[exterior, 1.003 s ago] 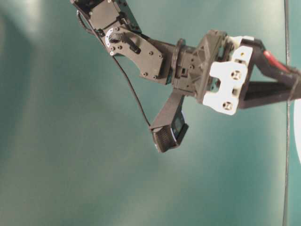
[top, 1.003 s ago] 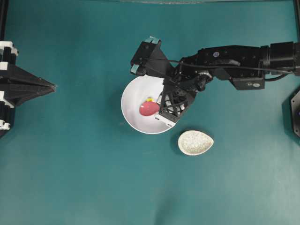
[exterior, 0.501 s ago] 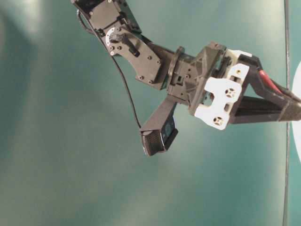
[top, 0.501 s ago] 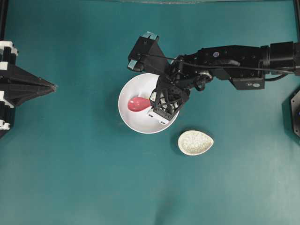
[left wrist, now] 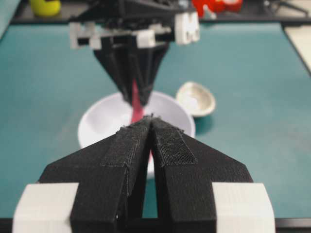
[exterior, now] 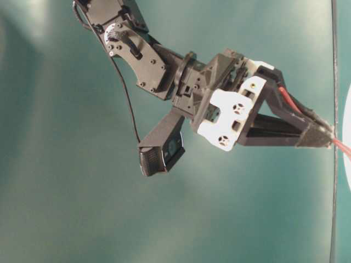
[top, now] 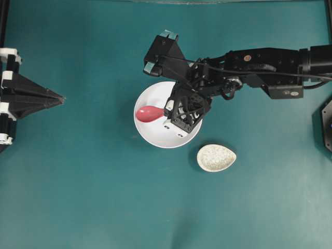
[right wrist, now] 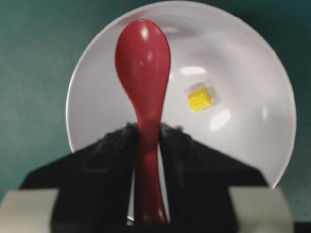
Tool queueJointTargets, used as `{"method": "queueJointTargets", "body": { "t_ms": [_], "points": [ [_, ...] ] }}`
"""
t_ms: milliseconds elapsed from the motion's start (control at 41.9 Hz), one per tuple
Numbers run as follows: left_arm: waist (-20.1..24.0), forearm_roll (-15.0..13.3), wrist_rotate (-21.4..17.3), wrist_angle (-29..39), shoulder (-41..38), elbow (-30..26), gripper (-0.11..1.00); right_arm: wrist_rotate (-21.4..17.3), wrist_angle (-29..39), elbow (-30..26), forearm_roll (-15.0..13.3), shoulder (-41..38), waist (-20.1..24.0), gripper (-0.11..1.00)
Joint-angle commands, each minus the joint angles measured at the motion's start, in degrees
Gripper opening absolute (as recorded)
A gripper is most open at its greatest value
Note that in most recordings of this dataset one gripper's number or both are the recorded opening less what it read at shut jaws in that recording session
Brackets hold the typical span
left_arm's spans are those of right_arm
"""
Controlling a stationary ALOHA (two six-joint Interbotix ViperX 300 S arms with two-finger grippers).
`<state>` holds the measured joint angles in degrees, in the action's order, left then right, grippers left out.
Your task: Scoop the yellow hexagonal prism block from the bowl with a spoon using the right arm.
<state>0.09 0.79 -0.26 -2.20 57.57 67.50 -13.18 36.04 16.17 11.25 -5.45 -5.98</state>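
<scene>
My right gripper (right wrist: 148, 128) is shut on the handle of the pink-red spoon (right wrist: 142, 53). The spoon head hangs over the left part of the white bowl (top: 155, 136), near its rim. The yellow hexagonal prism block (right wrist: 199, 98) lies on the bowl (right wrist: 243, 97) floor, to the right of the spoon head and apart from it. In the overhead view the spoon (top: 149, 113) shows, but the right gripper (top: 168, 111) hides the block. My left gripper (top: 57, 97) is shut and holds nothing, far to the left of the bowl.
A small speckled cream dish (top: 216, 157) sits just right of the bowl's near side. The right arm (top: 259, 65) stretches in from the right edge. Teal table (top: 93, 197) lies all around.
The right gripper swept the spoon leftward across the bowl, from its middle to near its left rim. The block, then at the spoon head's edge, now lies apart from it.
</scene>
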Motion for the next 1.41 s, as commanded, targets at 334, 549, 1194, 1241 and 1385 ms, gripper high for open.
{"method": "queueJointTargets", "body": {
  "t_ms": [334, 549, 1194, 1241, 1385],
  "points": [
    [0.0, 0.2, -0.4, -0.5, 0.0, -1.2, 0.0, -0.1, 5.8, 5.1, -1.4, 12.8, -0.3, 0.24],
    [-0.1, 0.2, -0.4, -2.9, -0.1, -1.1, 0.0, -0.1, 12.6, 5.6, -2.5, 13.4, -1.1, 0.24],
    [-0.1, 0.2, -0.5, -3.0, -0.7, -1.1, 0.0, 0.2, 20.7, 0.3, -5.0, 6.4, -3.0, 0.24],
    [-0.1, 0.2, -0.5, -3.0, -0.6, -1.1, 0.0, 0.2, 21.0, 0.0, -5.0, 5.9, -3.0, 0.24],
    [-0.1, 0.2, -0.5, -3.1, -0.6, -1.1, 0.0, 0.2, 21.1, -0.5, -5.0, 4.6, -3.0, 0.24]
  ]
}}
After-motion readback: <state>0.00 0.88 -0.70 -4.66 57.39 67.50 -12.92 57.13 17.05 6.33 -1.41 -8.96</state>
